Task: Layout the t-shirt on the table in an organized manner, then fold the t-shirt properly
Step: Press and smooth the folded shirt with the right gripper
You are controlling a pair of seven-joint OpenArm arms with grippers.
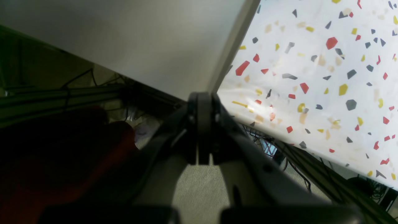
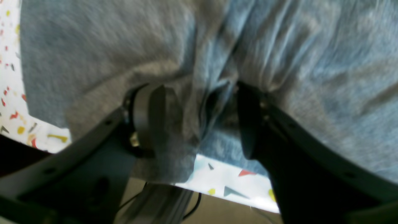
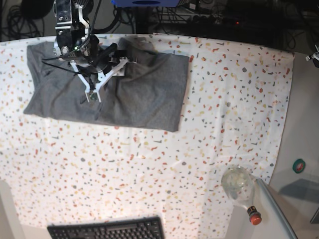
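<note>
A black keyboard (image 3: pixel 107 230) lies at the near edge of the desk (image 3: pixel 224 109). A clear bottle (image 3: pixel 241 191) with a red cap lies on its side at the near right corner. Dark cables (image 3: pixel 20 20) tangle beyond the far edge.

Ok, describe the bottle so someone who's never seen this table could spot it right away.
Start at the speckled table and go to its near corner on the side away from the t-shirt. The bottle lies there on its side, right of the keyboard. It is the only clear thing, with a red cap.

Soft matt heathered cloth t-shirt (image 3: pixel 134 84)
</note>
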